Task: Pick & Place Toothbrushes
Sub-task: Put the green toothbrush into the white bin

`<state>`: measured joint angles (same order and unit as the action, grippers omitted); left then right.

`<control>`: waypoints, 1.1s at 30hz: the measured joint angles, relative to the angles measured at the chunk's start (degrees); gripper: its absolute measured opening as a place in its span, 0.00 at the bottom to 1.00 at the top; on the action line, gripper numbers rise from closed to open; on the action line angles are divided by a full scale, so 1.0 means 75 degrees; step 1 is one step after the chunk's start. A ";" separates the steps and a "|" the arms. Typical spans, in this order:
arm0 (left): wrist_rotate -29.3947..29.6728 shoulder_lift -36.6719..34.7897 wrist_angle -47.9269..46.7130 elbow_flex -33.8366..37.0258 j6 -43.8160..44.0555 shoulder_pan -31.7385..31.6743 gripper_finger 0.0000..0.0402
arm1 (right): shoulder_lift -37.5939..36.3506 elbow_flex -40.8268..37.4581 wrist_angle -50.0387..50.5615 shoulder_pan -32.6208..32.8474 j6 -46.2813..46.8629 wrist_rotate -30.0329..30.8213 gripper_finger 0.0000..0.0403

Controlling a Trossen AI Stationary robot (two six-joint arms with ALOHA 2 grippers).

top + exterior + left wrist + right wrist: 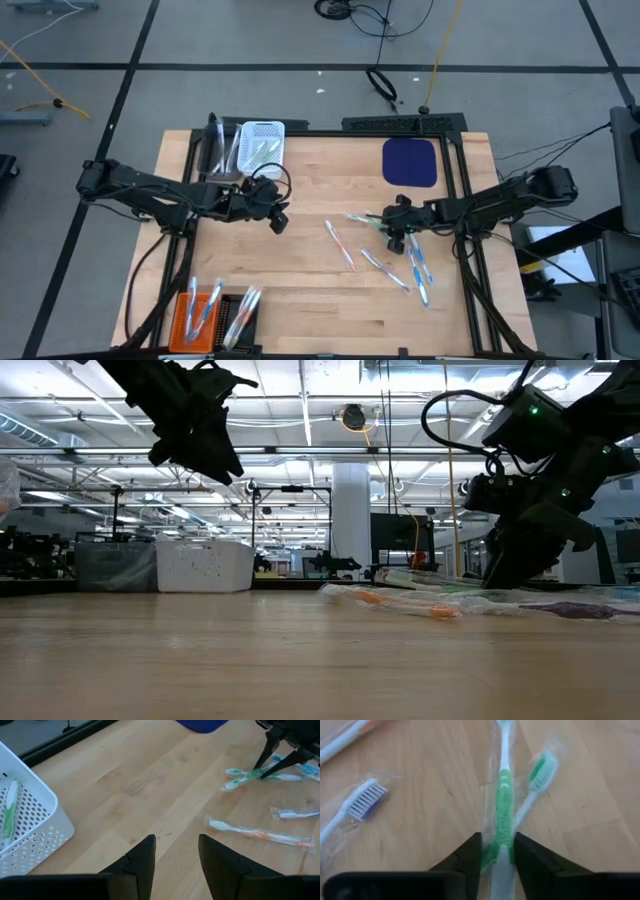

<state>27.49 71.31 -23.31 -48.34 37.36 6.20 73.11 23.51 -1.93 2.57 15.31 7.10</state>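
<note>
Two arms: both over the table (300, 290), left arm toward the left side, right arm toward the right side.
Right gripper (497, 857): its wrist view shows the fingers set on either side of a wrapped green toothbrush (504, 805); whether they press it yet I cannot tell.
Seen from above: right gripper (397, 232) sits among the loose toothbrushes (415, 268) on the right half of the table; the green one is a sliver there.
Left gripper (175, 862): fingers apart, nothing between them, raised above the wood near the white basket (47, 827).
Left wrist only: a green toothbrush (8, 812) lies inside the white basket; the right gripper's tips touch down on a green pair farther off.
High view: an orange basket (190, 318) and a black basket (238, 322) at the near-left corner hold toothbrushes; a blue mat (411, 162) lies near the far-right corner.
Low view: loose toothbrushes blur into one strip; baskets at the near edge are cut off.
</note>
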 joint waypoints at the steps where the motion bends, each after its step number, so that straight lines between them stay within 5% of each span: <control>1: 0.0001 0.0000 0.0003 0.0000 0.0000 0.0000 0.37 | -0.0047 -0.0001 0.0001 0.0000 -0.0001 0.0004 0.20; 5: 0.0003 0.0000 0.0001 0.0000 -0.0003 0.0000 0.37 | -0.0301 0.0040 0.0033 0.0000 -0.0250 0.0008 0.09; 17: 0.0009 0.0000 0.0293 0.0000 0.0031 0.0000 0.37 | -0.0899 0.0452 -0.0597 0.0017 -0.0341 0.0489 0.09; 33: 0.0020 0.0451 0.4209 -0.0012 -0.2218 0.0483 0.37 | -0.0925 0.0455 -0.4770 0.0594 -0.0666 0.0439 0.09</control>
<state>27.64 74.69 8.26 -48.42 20.73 9.82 66.17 26.92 -37.71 7.02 10.31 10.39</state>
